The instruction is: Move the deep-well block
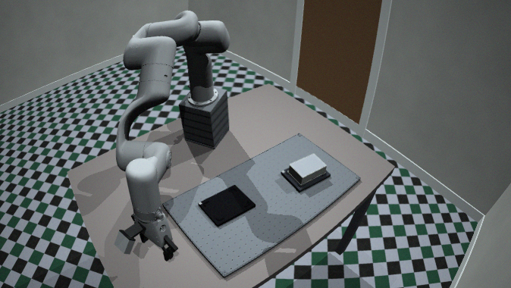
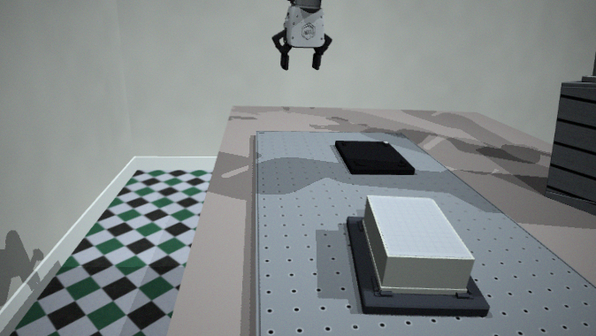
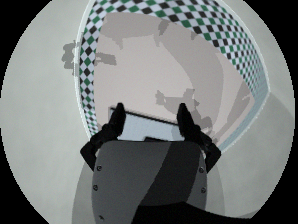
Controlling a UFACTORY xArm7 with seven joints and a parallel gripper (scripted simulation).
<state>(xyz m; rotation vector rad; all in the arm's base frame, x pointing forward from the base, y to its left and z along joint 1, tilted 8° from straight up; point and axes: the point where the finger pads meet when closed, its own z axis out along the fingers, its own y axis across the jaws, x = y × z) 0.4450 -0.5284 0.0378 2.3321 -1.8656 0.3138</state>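
Note:
The white deep-well block (image 1: 308, 168) sits upright in nest N1 (image 1: 307, 183), a dark base on the grey perforated plate (image 1: 261, 201). It fills the near side of the exterior view (image 2: 416, 240), seated between N1's (image 2: 420, 301) locators. Nest N2 (image 1: 227, 205) (image 2: 373, 156) is black and empty, farther along the plate. My gripper (image 1: 157, 244) (image 2: 301, 62) is open and empty. It hangs well above the table past the N2 end of the plate, far from the block. In the wrist view the fingers frame only the plate's edge.
The arm's dark ribbed pedestal (image 1: 205, 121) (image 2: 575, 146) stands on the table behind the plate. The table edges drop to a checkered floor (image 1: 45, 125). A brown door (image 1: 337, 53) is in the far wall.

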